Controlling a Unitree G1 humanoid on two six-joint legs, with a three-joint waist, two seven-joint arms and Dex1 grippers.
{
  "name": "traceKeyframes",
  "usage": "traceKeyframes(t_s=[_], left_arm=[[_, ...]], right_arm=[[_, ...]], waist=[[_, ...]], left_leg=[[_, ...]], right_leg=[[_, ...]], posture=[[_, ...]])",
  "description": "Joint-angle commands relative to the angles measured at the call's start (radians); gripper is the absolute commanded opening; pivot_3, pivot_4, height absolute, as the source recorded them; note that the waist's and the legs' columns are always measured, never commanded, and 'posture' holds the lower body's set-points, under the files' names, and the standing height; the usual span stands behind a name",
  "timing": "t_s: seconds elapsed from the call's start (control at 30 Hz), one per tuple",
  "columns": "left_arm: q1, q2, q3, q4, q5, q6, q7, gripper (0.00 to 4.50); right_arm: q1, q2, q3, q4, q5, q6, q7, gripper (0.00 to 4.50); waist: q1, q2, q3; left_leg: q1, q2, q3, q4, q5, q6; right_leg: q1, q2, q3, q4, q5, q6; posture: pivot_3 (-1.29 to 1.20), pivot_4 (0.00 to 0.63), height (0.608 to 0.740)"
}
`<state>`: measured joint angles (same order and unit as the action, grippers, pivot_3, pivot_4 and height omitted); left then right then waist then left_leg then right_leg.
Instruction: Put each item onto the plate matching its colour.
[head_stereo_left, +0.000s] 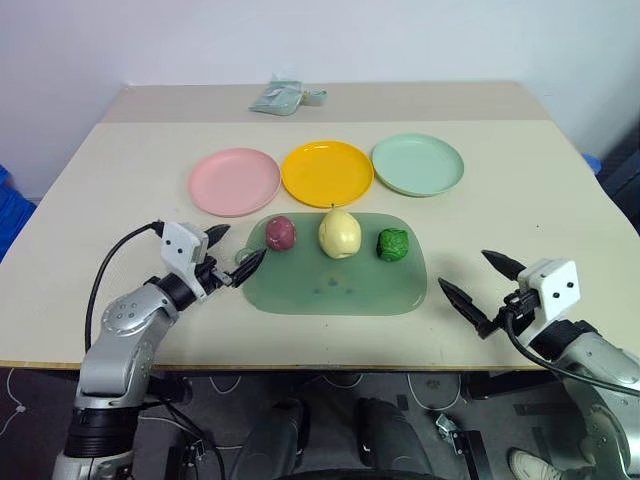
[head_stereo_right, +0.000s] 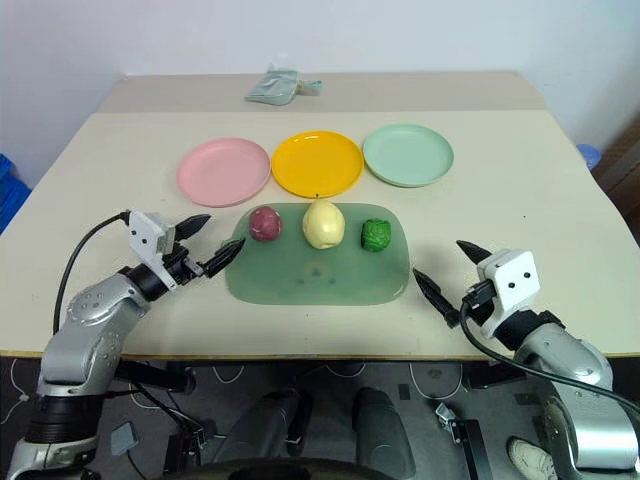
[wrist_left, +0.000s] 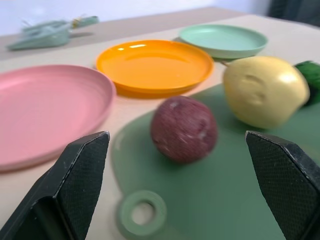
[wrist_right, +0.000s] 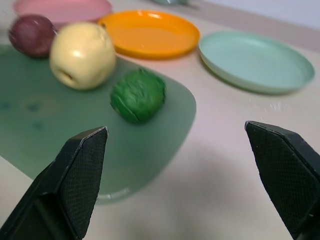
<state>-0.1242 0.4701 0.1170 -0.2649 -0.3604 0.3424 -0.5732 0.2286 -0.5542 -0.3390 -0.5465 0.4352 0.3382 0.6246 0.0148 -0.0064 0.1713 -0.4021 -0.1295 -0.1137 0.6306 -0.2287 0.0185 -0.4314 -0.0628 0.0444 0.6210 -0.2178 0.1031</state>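
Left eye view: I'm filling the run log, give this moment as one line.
left claw: open, beside red-purple lump | right claw: open, off green mat | pear, green ball: on mat | plates: unfilled

tabletop (head_stereo_left: 120, 190): plain beige, with a seam running across near the far edge
plates: pink plate (head_stereo_left: 233, 181), orange plate (head_stereo_left: 327, 172) and mint plate (head_stereo_left: 418, 163), side by side in a row
mat (head_stereo_left: 335, 280): sage green, just in front of the plates
far edge: a crumpled pale green bundle (head_stereo_left: 280, 97), can't tell what it is
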Motion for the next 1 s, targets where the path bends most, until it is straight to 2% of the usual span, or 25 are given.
traceKeyframes(t_s=[0.03,0.27,0.53,0.77,1.0], left_arm=[[-0.027,0.016,-0.031,-0.061,0.027,0.041,0.025,4.45],[-0.101,-0.020,-0.054,-0.067,0.037,0.160,0.106,4.45],[-0.173,-0.041,-0.091,-0.035,0.079,0.239,0.158,4.45],[-0.202,-0.058,-0.109,-0.053,0.051,0.306,0.144,4.45],[-0.267,-0.067,-0.136,0.027,0.087,0.348,0.154,4.45]], right_arm=[[-0.047,-0.033,-0.010,-0.004,0.061,-0.031,0.072,4.50],[-0.201,-0.071,0.086,0.024,0.083,-0.007,0.146,4.50],[-0.279,-0.079,0.175,-0.002,0.081,-0.011,0.201,4.50],[-0.315,-0.080,0.188,0.013,0.064,-0.015,0.193,4.50],[-0.325,-0.072,0.178,0.029,0.048,-0.037,0.171,4.50]], waist=[[0.000,0.000,0.000],[0.000,0.000,0.000],[0.000,0.000,0.000],[0.001,0.000,0.000],[0.001,0.000,0.000]], left_leg=[[0.000,0.000,0.000,0.000,0.000,0.000],[0.000,0.000,0.000,0.000,0.000,0.000],[0.000,0.000,0.000,0.000,0.000,0.000],[0.000,0.000,-0.001,0.000,0.000,0.000],[0.000,0.000,-0.001,0.001,0.000,0.000]], right_leg=[[0.000,0.000,0.000,0.000,0.000,0.000],[0.000,0.000,-0.001,0.000,0.000,0.000],[0.000,0.000,-0.001,-0.001,0.000,0.000],[0.000,0.000,-0.001,-0.001,0.000,0.000],[0.001,0.000,-0.001,-0.001,0.000,0.001]], posture=[[0.00,0.150,0.740],[0.00,0.150,0.740],[0.00,0.150,0.740],[0.00,0.150,0.740],[0.00,0.150,0.740]])
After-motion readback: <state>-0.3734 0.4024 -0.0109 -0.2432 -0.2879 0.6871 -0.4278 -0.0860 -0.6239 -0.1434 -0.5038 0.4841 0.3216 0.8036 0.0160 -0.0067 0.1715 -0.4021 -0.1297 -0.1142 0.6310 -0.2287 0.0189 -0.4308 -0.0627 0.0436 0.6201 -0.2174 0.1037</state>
